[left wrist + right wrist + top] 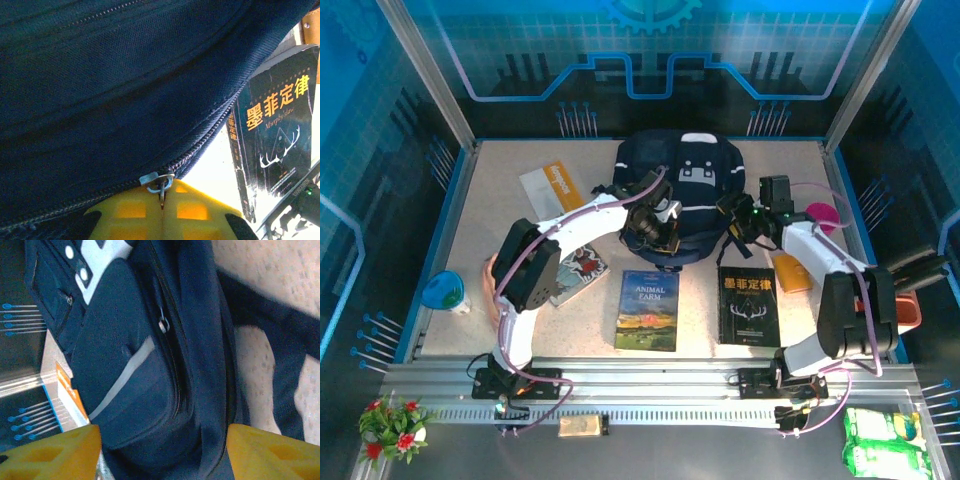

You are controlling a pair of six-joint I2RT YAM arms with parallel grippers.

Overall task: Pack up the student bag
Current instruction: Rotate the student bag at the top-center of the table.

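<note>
- Step, my read: unzipping the main compartment of the student bag (700,205); no book is in yet.
- L jaws are clenched on the zip pull (159,179) at the bag's near edge.
- R jaws are released and spread wide w/ nothing in them; the bag's side is just ahead.
- Next, prob.: R grips fabric near the zip to brace while L drags the pull along the teeth. W/o tension the bag just slides.
- Bag sits far-middle of the table (698,320), beyond the Animal Farm book (648,310) and black book (747,305).
- It lies flat, front patches up, zip edge toward the arms. Long axis approx. near-far, but the bulgy shape makes this unsure.
</note>
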